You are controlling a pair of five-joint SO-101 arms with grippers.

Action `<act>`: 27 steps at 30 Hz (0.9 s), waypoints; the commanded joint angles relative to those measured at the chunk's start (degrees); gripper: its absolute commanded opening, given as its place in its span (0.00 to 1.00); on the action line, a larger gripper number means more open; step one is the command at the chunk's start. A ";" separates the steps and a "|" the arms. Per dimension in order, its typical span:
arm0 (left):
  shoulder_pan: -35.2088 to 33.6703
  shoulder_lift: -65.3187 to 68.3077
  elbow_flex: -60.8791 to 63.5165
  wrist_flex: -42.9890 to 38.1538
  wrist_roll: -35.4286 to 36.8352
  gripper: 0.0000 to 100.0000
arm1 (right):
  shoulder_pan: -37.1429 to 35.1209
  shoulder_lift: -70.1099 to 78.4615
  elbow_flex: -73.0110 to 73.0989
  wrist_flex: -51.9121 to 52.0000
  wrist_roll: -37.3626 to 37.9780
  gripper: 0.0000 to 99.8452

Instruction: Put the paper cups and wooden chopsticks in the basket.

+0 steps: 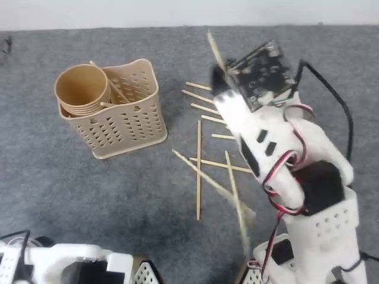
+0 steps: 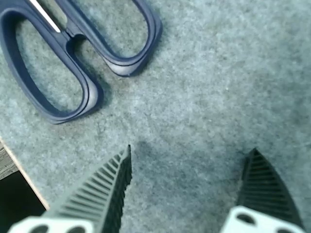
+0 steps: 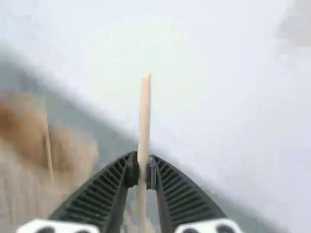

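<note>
**Chopstick Transfer: Status by View**

High view: A thin pale wooden chopstick (image 1: 215,50) is held raised to the right of the beige perforated plastic basket (image 1: 127,127), probably so that it clears the rim. Stacked brown paper cups (image 1: 83,89) are seated in the basket. Loose wooden chopsticks (image 1: 198,171) are scattered on the grey felt table (image 1: 71,201).

Left wrist view: The left-arm jaws are spread and empty beside dark blue scissor handles (image 2: 73,53).

Right wrist view: The right-arm jaws are clenched on the chopstick.

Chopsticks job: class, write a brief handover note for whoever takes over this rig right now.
Left pincer: open, empty, over the mat near scissors.
Right pincer: shut on one chopstick, held clear of the mat.
Done: cups stacked in the basket, sticks beside them.
Left: put the held chopstick in, then gather the loose chopsticks lying on the mat.
</note>
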 commanded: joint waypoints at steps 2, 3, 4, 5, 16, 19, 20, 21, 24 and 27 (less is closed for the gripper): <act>0.44 -1.41 -0.04 -0.97 -0.53 0.35 | -6.55 8.22 0.88 -21.49 3.08 0.01; 0.44 -1.41 -0.04 -0.97 -0.53 0.35 | -8.04 10.86 0.35 -22.90 4.31 0.01; 0.44 -1.41 -0.04 -0.97 -0.53 0.35 | -9.45 13.49 -0.70 -23.87 5.19 0.01; 0.44 -1.41 -0.04 -0.97 -0.53 0.35 | -10.68 16.22 -2.46 -24.48 5.54 0.01; 0.44 -1.32 -0.04 -0.97 -0.53 0.35 | -18.42 44.44 -36.57 -22.20 5.54 0.01; 0.44 -1.32 -0.04 -0.97 -0.53 0.35 | -19.12 49.54 -44.13 -16.75 5.45 0.01; 0.44 -1.32 -0.04 -0.97 -0.53 0.35 | -19.12 50.95 -45.71 -15.08 5.45 0.01; 0.44 -1.32 -0.04 -0.97 -0.53 0.35 | -19.12 51.91 -46.77 -13.67 5.45 0.01; 0.44 -1.32 -0.04 -0.97 -0.53 0.35 | -18.86 52.88 -48.62 -9.80 5.54 0.01; 0.44 -1.32 -0.04 -0.97 -0.53 0.35 | -18.77 51.65 -48.88 -7.60 5.54 0.01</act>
